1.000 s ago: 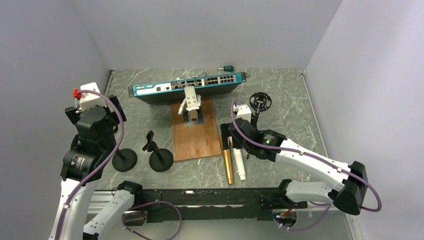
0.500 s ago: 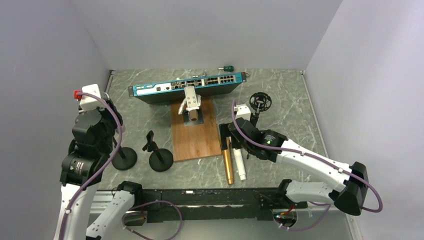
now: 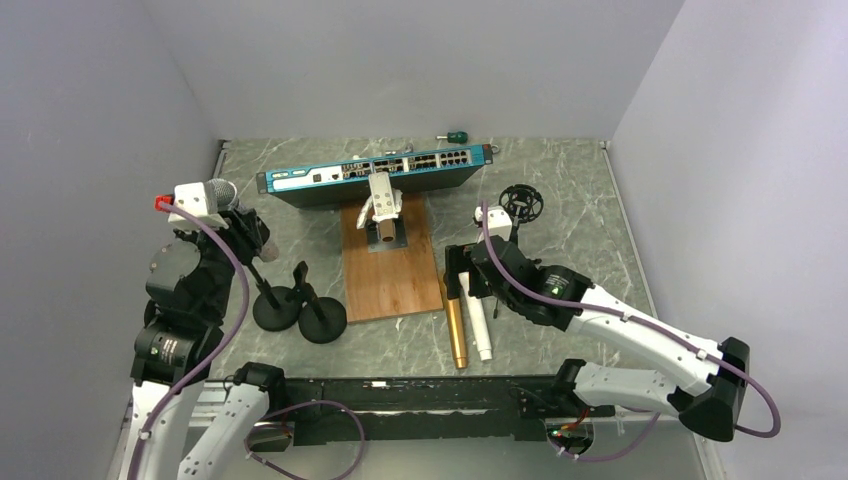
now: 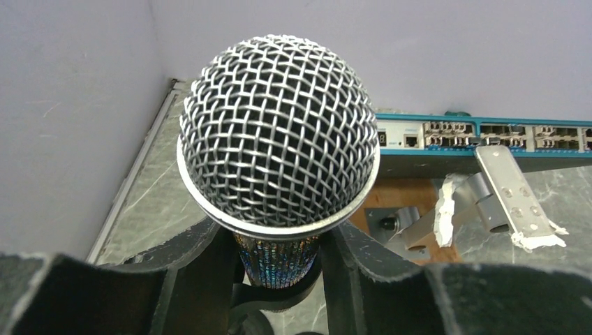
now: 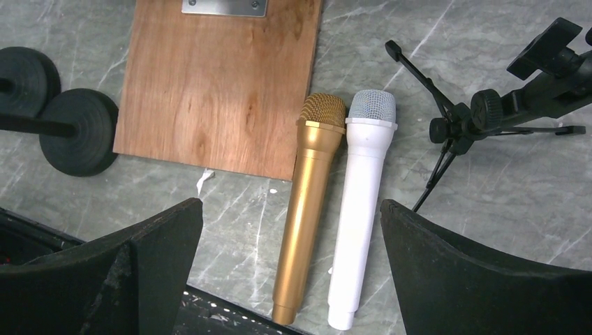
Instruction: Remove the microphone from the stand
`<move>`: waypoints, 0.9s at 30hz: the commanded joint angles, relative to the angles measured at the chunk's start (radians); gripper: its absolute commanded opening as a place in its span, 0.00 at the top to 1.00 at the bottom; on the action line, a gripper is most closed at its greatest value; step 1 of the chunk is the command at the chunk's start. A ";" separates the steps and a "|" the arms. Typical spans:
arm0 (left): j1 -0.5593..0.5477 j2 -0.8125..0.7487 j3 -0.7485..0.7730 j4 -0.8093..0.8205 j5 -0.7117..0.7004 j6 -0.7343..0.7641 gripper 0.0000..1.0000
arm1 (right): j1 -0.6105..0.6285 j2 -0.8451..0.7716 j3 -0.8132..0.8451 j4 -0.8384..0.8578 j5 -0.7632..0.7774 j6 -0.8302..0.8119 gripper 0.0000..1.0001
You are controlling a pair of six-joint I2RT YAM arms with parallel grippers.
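Two grippers: left gripper (image 4: 276, 265) at the table's (image 3: 580, 200) 9 o'clock; right gripper (image 5: 292, 206) at 4 o'clock of the board.
Left jaws: clamped on the mic's handle just under the mesh head, one finger on each side.
Mic (image 4: 278, 132): upright, silver mesh head on top, at the table's 9 o'clock edge near the wall. A black clip ring appears to wrap the handle below the fingers, so it is not free of the stand.
Stand (image 3: 275, 308): round black base at 5 o'clock of the mic; the rod leans up from it toward the left gripper.
Second stand (image 3: 322, 322): base just beside the first at its 3 o'clock; whether they touch, I cannot tell.
Right jaws: wide apart, holding nothing, above two lying mics.
Gold mic (image 5: 304, 209), white mic (image 5: 359, 209): side by side, heads toward 12 o'clock, at the board's 5 o'clock corner.
Board (image 3: 390, 280): wooden, mid-table, with a metal bracket (image 3: 383, 205) at its 12 o'clock end.
Switch (image 3: 375, 175): blue, at 12 o'clock of the board.
Tripod (image 5: 457, 129): black, at 3 o'clock of the white mic.
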 commanded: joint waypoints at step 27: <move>0.001 0.098 -0.095 0.553 0.304 -0.112 1.00 | 0.041 0.025 0.057 0.042 -0.024 -0.009 0.00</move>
